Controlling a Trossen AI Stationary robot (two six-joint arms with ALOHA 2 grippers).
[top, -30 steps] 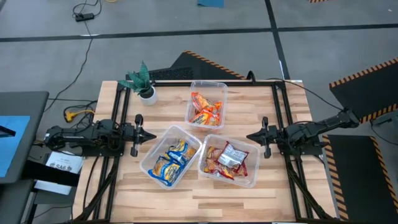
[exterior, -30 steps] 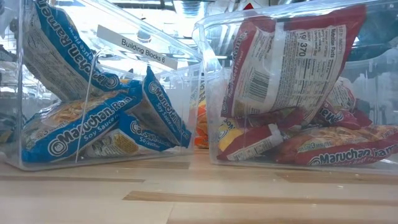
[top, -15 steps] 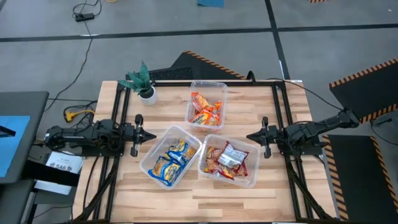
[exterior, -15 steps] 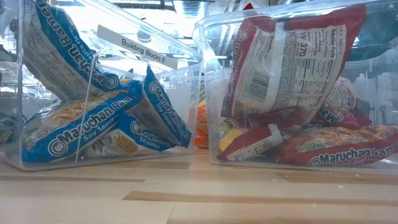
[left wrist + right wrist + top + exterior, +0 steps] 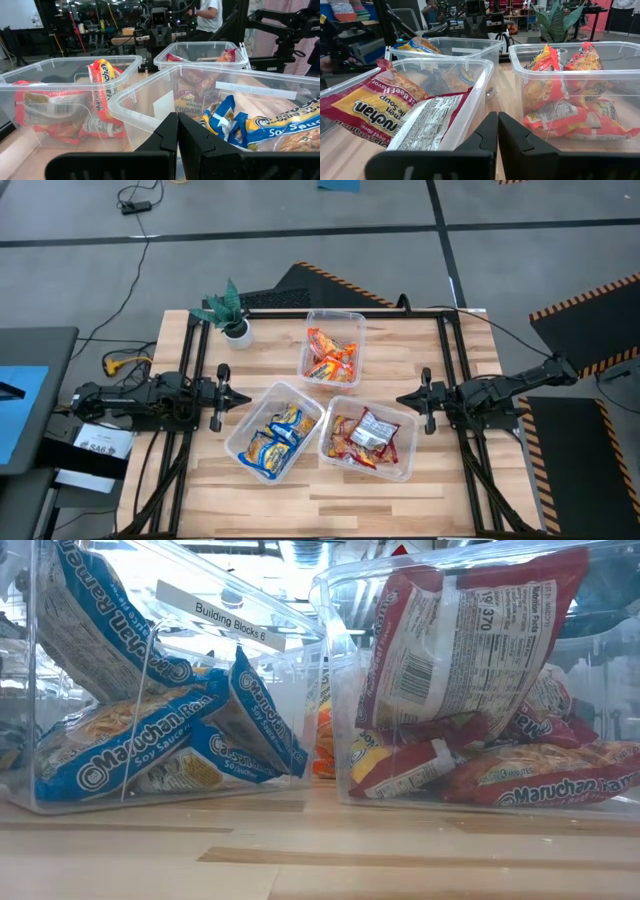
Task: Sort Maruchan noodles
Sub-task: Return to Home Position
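The Maruchan noodles lie sorted in three clear tubs on the wooden table. Orange packets (image 5: 331, 356) fill the far tub (image 5: 334, 316). Yellow-and-blue packets (image 5: 277, 436) lie in the near left tub (image 5: 238, 442), and red-and-silver packets (image 5: 366, 436) in the near right tub (image 5: 409, 442). My left gripper (image 5: 243, 396) hangs level at the table's left edge, shut and empty, pointing at the tubs. My right gripper (image 5: 403, 396) hangs level at the right edge, also shut and empty. In the wrist views the fingers (image 5: 178, 137) (image 5: 497, 134) stand short of the tubs.
A small green potted plant (image 5: 230, 314) stands at the table's far left corner. Bare wood shows along the near edge (image 5: 330, 500) and between each gripper and the tubs. In the wrist views, people and equipment show in the room beyond the table.
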